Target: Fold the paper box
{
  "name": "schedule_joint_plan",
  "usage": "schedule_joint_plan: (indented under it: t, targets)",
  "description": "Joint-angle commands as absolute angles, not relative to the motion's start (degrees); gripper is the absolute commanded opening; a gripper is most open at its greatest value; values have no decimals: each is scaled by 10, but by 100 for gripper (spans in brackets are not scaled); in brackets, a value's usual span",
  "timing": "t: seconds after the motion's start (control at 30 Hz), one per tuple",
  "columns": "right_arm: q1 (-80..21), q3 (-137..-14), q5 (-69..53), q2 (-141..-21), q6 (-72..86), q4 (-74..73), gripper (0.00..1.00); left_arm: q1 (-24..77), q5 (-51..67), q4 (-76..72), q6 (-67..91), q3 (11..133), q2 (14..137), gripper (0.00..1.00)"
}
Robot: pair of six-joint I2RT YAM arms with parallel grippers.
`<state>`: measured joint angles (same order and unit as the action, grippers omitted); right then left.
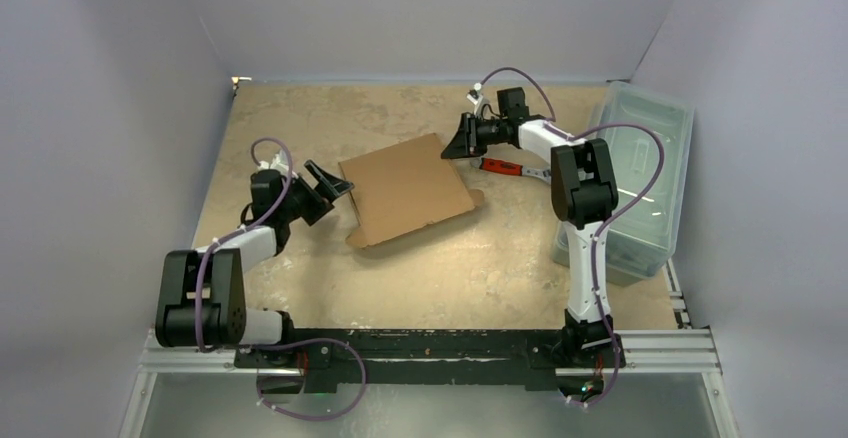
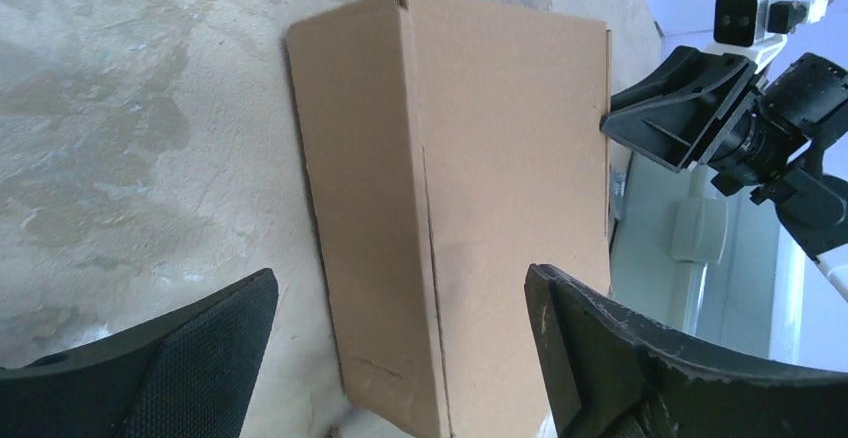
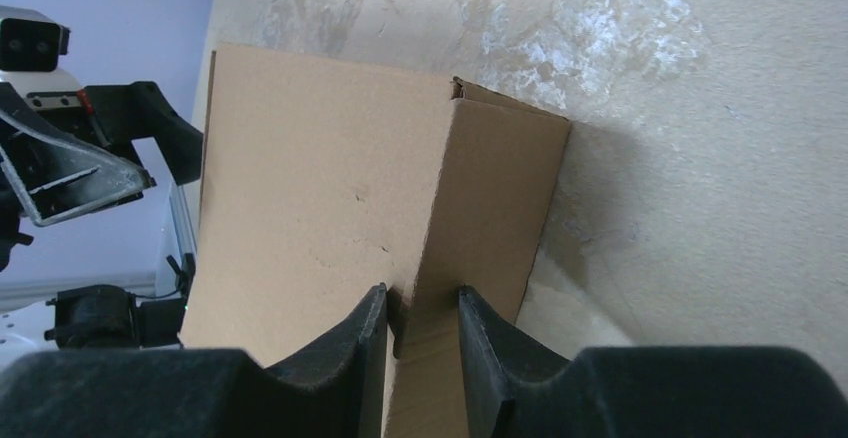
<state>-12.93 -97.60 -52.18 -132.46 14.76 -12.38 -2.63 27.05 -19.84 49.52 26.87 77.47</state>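
The paper box [image 1: 405,188] is plain brown cardboard, standing partly folded in the middle of the table. My left gripper [image 1: 335,180] is open just off its left edge. In the left wrist view the box [image 2: 470,188] stands ahead of the wide-apart jaws of this gripper [image 2: 400,288], which touch nothing. My right gripper [image 1: 455,143] is at the box's far right corner. In the right wrist view its jaws [image 3: 422,298] are drawn close on either side of the fold between the box's [image 3: 330,188] top face and side wall.
A red-handled tool [image 1: 505,167] lies on the table just right of the box, under the right arm. A translucent plastic bin [image 1: 640,178] stands along the right wall. Grey walls close in the table on three sides.
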Motion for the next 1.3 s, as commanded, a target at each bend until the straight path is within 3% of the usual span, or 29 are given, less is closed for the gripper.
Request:
schedule_joint_plan:
  t: [0.0,0.23,1.03,1.27]
  targets:
    - [-111,-947,-449,-1336,100,-168,26,-31,313,-284,527,271,811,94]
    - [-108,-950,-439,-1351,96,-177,24,-30,341,-368,581,240,858,99]
    - [-100,-958,-428,-1372,89,-193,23,19,305,-571,684,197,963,98]
    - [-100,-960,-432,-1375,91,-195,23,23,327,-697,745,186,1005,98]
